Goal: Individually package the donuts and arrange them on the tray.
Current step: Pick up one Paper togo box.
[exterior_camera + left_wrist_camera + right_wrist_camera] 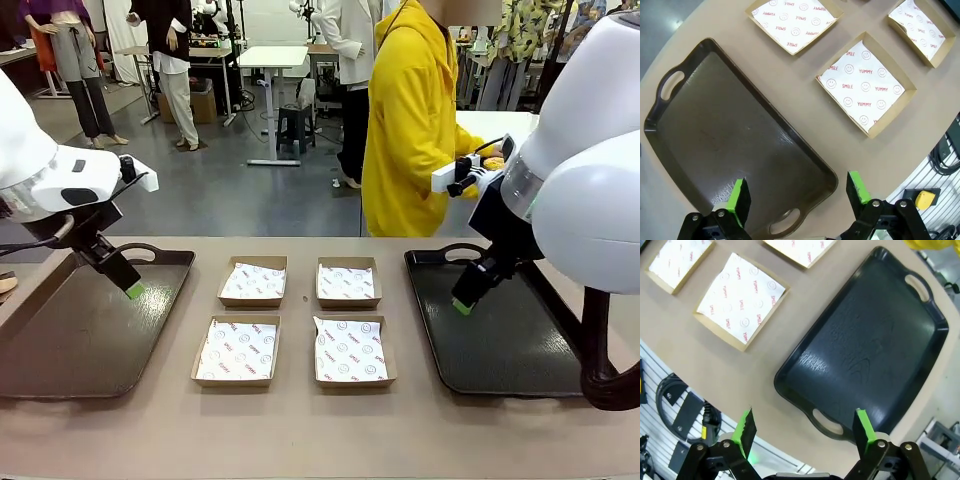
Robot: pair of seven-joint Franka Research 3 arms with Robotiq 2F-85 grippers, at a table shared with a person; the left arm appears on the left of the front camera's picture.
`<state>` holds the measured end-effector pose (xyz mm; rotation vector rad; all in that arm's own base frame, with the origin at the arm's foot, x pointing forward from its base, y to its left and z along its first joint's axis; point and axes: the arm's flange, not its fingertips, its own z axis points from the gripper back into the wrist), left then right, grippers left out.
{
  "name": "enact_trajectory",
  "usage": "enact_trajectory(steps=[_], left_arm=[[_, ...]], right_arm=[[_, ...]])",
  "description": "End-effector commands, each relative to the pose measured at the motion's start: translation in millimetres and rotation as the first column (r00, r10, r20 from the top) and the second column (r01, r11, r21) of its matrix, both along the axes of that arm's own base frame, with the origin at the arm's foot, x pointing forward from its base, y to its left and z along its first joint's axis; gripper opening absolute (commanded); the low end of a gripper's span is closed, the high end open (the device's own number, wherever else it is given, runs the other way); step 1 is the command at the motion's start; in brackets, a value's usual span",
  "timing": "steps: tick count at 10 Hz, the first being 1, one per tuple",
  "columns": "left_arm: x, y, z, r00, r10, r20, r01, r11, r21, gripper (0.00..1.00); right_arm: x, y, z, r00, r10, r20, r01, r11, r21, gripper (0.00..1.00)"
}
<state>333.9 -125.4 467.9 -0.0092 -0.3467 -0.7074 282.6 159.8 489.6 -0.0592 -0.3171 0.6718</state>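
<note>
Flanking 4 lined boxes (238,350): L tray (70,340), R tray (510,340).

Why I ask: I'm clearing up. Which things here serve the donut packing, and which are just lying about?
For the job: four paper-lined cardboard boxes, far left, far right, near left, near right; left tray; right tray; left tool and right tool, both open.
Just about: white table and stool behind the person; black cable.

Grey floor (230,190), white desk (272,56), dark stool (291,122).
</note>
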Motion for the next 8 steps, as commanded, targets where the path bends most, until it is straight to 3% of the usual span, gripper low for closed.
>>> enact_trajectory(steps=[1, 2, 3, 4, 5, 6, 8], left_arm=[[4, -1, -3, 1.0, -0.001, 0.013, 0.001, 1.0, -0.003, 1.0], [0, 0, 0, 1.0, 0.0, 0.0, 0.0, 1.0, 0.0, 1.0], [5, 15, -1, 0.996, 0.007, -0.09, -0.036, 0.946, -0.322, 1.0], [8, 30, -2, 0.98, -0.041, -0.195, -0.087, 0.793, -0.603, 1.0], [8, 44, -5, 0.957, -0.093, -0.276, -0.165, 0.607, -0.777, 1.0], [6, 59, -9, 0.926, -0.194, -0.324, -0.235, 0.376, -0.896, 1.0], [0, 91, -18, 0.894, -0.297, -0.335, -0.332, 0.062, -0.941, 1.0]], right_arm=[[-5, -2, 4, 1.0, -0.003, -0.004, 0.003, 1.0, -0.004, 1.0], [-3, -18, 0, 0.998, -0.011, -0.067, 0.029, 0.962, 0.273, 1.0], [-9, -39, -2, 0.994, -0.017, -0.106, 0.071, 0.842, 0.535, 1.0], [-14, -65, -7, 0.989, -0.023, -0.146, 0.122, 0.683, 0.72, 1.0], [-19, -93, -15, 0.979, -0.054, -0.195, 0.195, 0.511, 0.837, 1.0], [-23, -122, -26, 0.974, -0.04, -0.225, 0.225, 0.341, 0.913, 1.0], [-25, -163, -46, 0.964, 0.012, -0.267, 0.263, 0.128, 0.956, 1.0]])
